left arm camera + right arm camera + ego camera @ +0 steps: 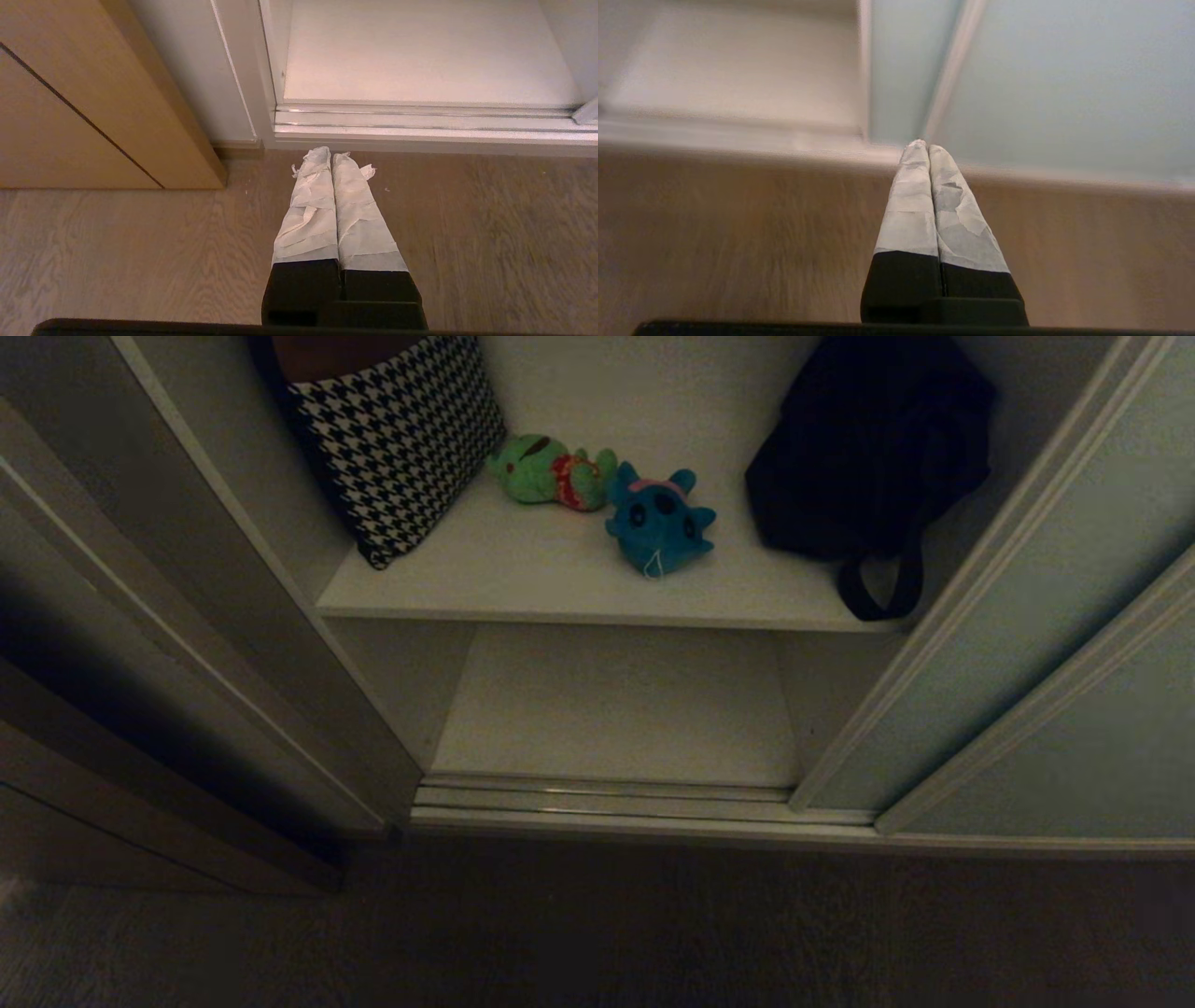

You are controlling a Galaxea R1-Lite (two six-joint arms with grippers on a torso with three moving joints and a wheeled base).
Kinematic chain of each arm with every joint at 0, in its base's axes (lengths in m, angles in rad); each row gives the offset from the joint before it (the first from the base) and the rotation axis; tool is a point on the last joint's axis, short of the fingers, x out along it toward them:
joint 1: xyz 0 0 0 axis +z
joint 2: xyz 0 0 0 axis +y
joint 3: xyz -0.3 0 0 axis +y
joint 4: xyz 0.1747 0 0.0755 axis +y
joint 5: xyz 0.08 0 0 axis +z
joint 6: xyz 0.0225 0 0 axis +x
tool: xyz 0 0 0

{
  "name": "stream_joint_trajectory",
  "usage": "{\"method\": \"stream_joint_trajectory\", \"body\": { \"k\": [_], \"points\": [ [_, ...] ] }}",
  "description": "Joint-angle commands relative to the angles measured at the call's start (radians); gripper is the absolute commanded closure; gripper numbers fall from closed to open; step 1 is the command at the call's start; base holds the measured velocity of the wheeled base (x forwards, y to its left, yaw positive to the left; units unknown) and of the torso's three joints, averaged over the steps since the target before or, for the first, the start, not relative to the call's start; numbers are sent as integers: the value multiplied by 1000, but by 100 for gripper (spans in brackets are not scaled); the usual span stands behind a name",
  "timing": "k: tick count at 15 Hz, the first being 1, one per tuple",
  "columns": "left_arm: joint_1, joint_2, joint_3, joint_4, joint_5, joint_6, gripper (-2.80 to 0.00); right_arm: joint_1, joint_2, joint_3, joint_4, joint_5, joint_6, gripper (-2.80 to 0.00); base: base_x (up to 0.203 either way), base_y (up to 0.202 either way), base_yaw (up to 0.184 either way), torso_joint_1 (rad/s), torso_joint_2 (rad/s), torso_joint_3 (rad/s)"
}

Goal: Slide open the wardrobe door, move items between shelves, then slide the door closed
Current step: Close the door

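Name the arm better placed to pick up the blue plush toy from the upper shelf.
Probably right. The blue plush toy lies right of the green one on the upper shelf. Both grippers are shut; the right gripper faces the wardrobe door, the left gripper the floor.

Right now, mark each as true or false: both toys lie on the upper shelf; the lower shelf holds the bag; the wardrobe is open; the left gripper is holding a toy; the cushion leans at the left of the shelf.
1. Both plush toys, green toy and blue toy, lie on the upper shelf. True.
2. The lower shelf holds the black bag. False: the bag sits on the upper shelf, at its right.
3. The sliding wardrobe door is slid aside, leaving the shelves exposed. True.
4. The left gripper holds a toy. False: it is shut on nothing, above the floor.
5. The houndstooth cushion leans at the shelf's left end. True.
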Motion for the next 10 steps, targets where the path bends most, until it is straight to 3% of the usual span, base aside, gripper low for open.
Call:
{"method": "stream_joint_trajectory", "body": {
  "k": [1, 4, 7, 8, 10],
  "points": [
    [0, 2, 0, 0, 0, 0, 0, 2, 152, -115, 86, -32, 1, 0, 0, 0, 0, 0, 0, 0],
    [1, 2, 0, 0, 0, 0, 0, 2, 296, -221, 87, -110, 22, 0, 0, 0, 0, 0, 0, 0],
    [1, 2, 0, 0, 0, 0, 0, -2, 431, -360, 69, -170, 135, 0, 0, 0, 0, 0, 0, 0],
    [1, 2, 0, 0, 0, 0, 0, -18, 469, -407, 68, -158, 153, 0, 0, 0, 0, 0, 0, 0],
    [1, 2, 0, 0, 0, -1, 0, -135, 530, -468, 63, -74, 163, 0, 0, 0, 0, 0, 0, 0]
  ]
}}
